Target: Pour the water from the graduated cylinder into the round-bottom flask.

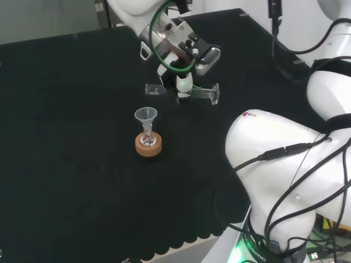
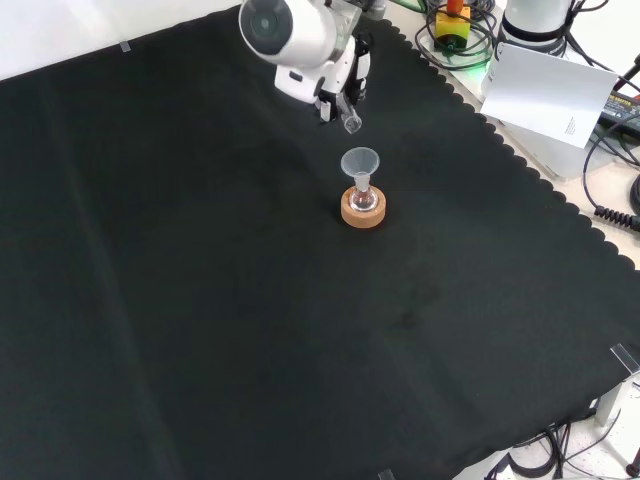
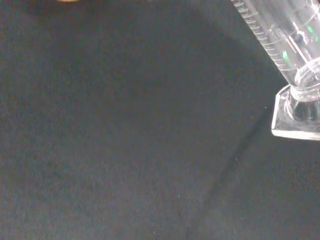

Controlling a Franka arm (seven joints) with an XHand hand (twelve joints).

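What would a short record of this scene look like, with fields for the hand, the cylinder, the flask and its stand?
hand: above the cloth, curled round the cylinder
cylinder: clear, held about level in the air, its mouth toward the funnel's side in the head view
funnel: clear, upright in the flask's neck
flask: small, clear, upright
stand: cork ring on the black cloth, under the flask
pouring: no stream visible

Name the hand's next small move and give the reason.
Probably carry the cylinder toward the funnel in the flask. The hand holds the cylinder about level, and in the front view its mouth is short of the funnel's rim.
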